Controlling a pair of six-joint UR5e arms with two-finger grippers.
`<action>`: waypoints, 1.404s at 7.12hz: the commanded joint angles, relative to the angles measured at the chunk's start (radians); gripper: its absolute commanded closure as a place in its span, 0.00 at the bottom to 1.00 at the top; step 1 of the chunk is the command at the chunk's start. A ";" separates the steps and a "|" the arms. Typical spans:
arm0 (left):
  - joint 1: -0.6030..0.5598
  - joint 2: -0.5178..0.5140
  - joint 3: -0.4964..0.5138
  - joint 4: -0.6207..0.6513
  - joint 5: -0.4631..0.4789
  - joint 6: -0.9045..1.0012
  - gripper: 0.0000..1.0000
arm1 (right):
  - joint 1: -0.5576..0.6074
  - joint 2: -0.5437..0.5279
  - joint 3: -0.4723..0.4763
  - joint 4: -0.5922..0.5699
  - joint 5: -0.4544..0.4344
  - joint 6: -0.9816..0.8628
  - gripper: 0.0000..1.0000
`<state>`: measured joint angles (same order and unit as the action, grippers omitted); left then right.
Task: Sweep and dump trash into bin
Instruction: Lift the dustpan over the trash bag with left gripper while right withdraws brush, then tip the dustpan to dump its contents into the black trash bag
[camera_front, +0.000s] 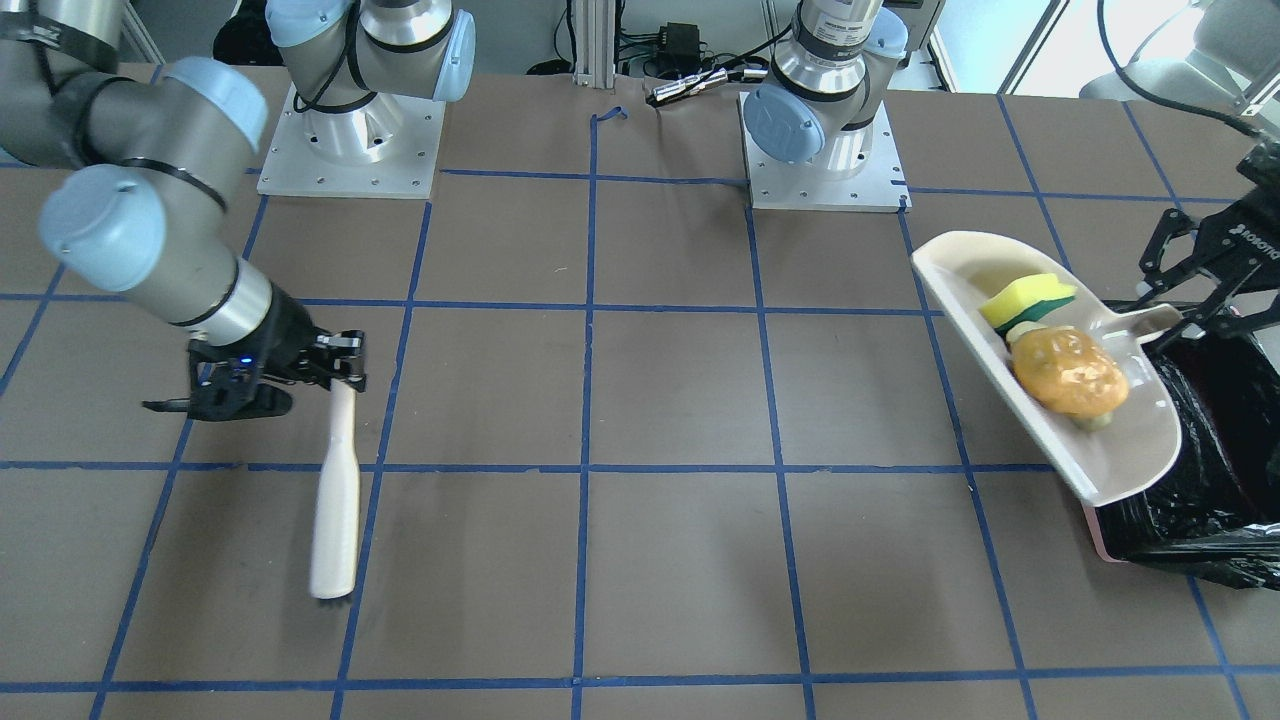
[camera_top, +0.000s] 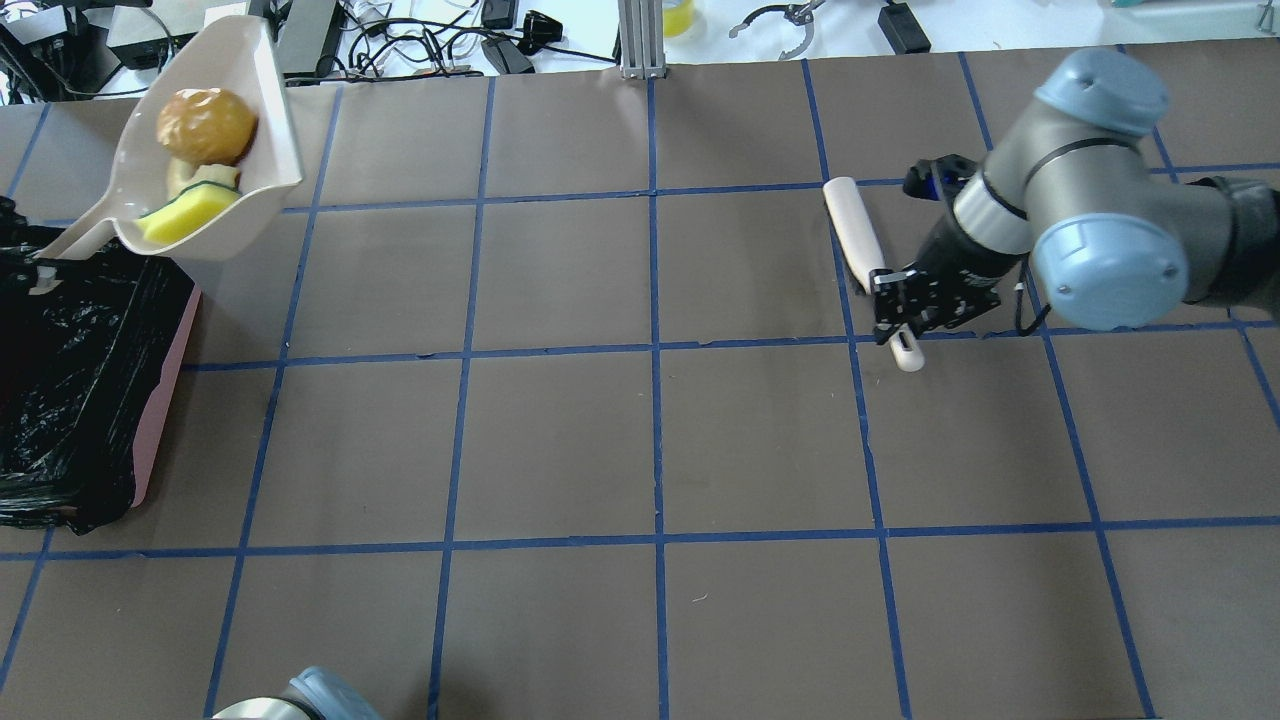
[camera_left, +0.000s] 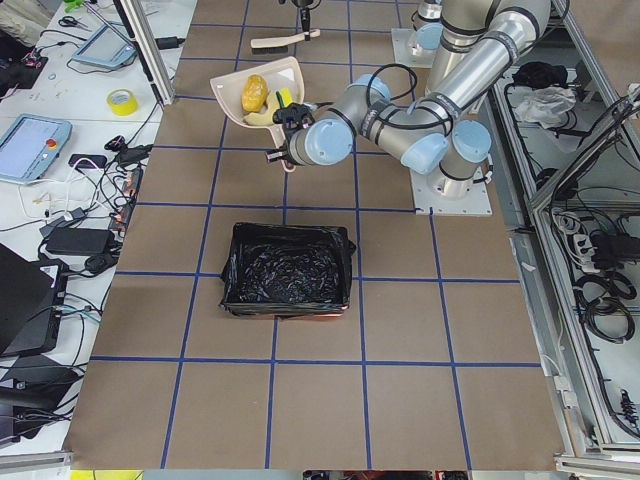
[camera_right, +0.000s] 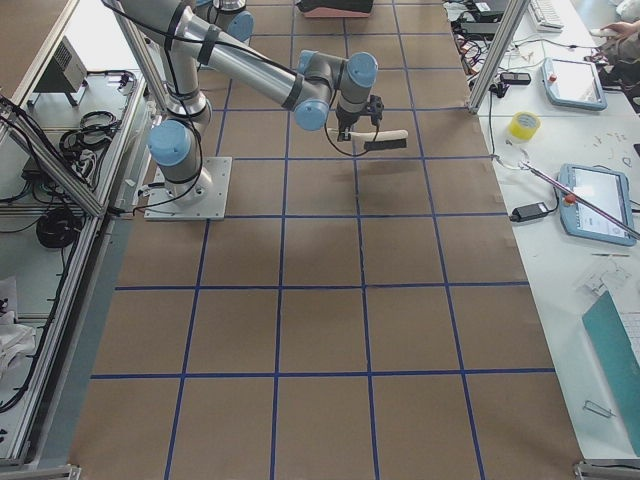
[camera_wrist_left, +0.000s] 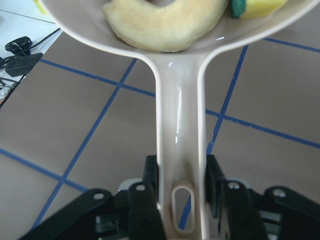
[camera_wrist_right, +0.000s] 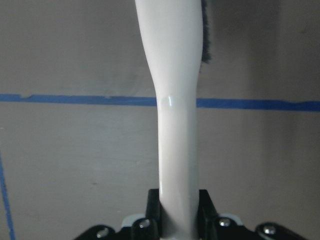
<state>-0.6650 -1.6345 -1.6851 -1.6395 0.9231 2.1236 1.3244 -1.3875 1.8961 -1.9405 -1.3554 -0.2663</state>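
Note:
My left gripper is shut on the handle of the beige dustpan and holds it tilted in the air next to the bin, a pink container lined with a black bag. The trash lies in the pan: a tan-brown lump, a yellow-and-green sponge and a pale crescent piece. The handle end is over the bin's edge. My right gripper is shut on the handle of the beige hand brush, low over the table, far from the bin.
The two arm bases stand at the robot's side of the table. Blue tape lines cross the brown tabletop. Cables and devices lie beyond the far edge.

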 joint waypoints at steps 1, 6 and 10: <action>0.167 -0.040 0.089 -0.023 0.109 0.140 1.00 | -0.234 0.054 -0.060 0.009 0.010 -0.154 1.00; 0.275 -0.099 0.295 0.272 0.418 0.159 1.00 | -0.335 0.131 -0.069 0.034 0.064 -0.297 1.00; 0.175 -0.067 0.280 0.534 0.715 0.148 1.00 | -0.355 0.133 -0.060 0.060 0.125 -0.360 1.00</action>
<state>-0.4532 -1.7068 -1.3963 -1.1866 1.5635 2.2655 0.9716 -1.2563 1.8321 -1.8865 -1.2396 -0.6218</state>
